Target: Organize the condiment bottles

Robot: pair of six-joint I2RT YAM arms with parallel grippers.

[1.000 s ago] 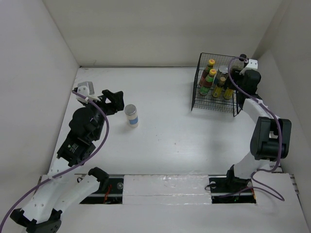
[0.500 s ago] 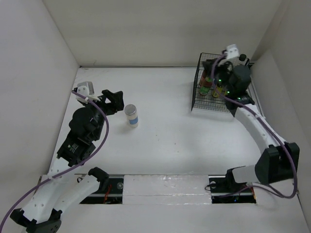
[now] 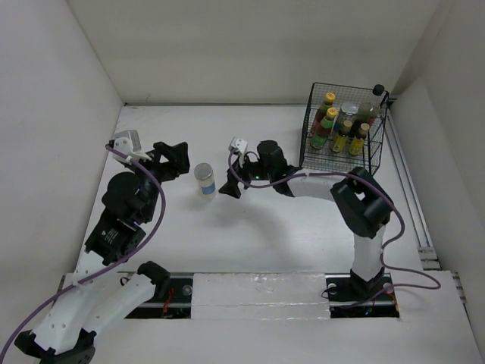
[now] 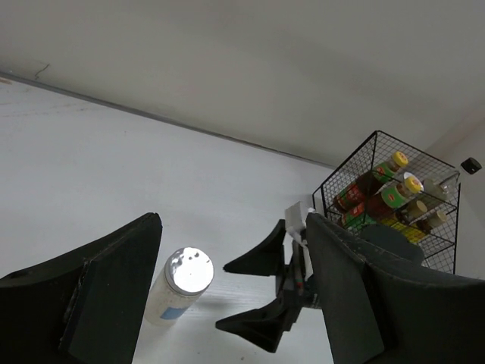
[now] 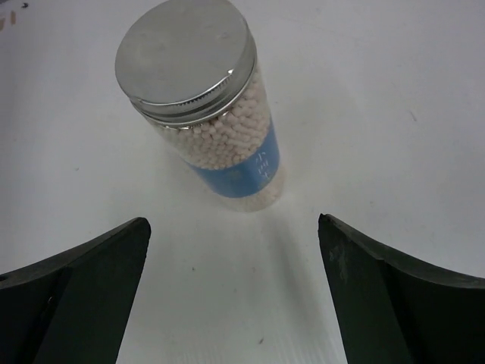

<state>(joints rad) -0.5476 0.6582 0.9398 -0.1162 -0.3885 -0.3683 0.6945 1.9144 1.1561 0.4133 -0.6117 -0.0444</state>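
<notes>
Jar (image 5: 227, 129) stands upright on the surface (image 5: 394, 91), between the spread right end effector (image 5: 233, 224) and the spread left end effector (image 4: 231, 227). Judged rigid, smooth-walled, light, bead-filled. Grip across the label (image 5: 242, 171), below the metal lid (image 5: 186, 57).

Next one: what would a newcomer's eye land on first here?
A lone silver-lidded jar of white pellets stands upright on the table, with the open left tool and open right tool facing it from either side, neither touching. The other bottles crowd the black wire basket in the far right corner.
</notes>
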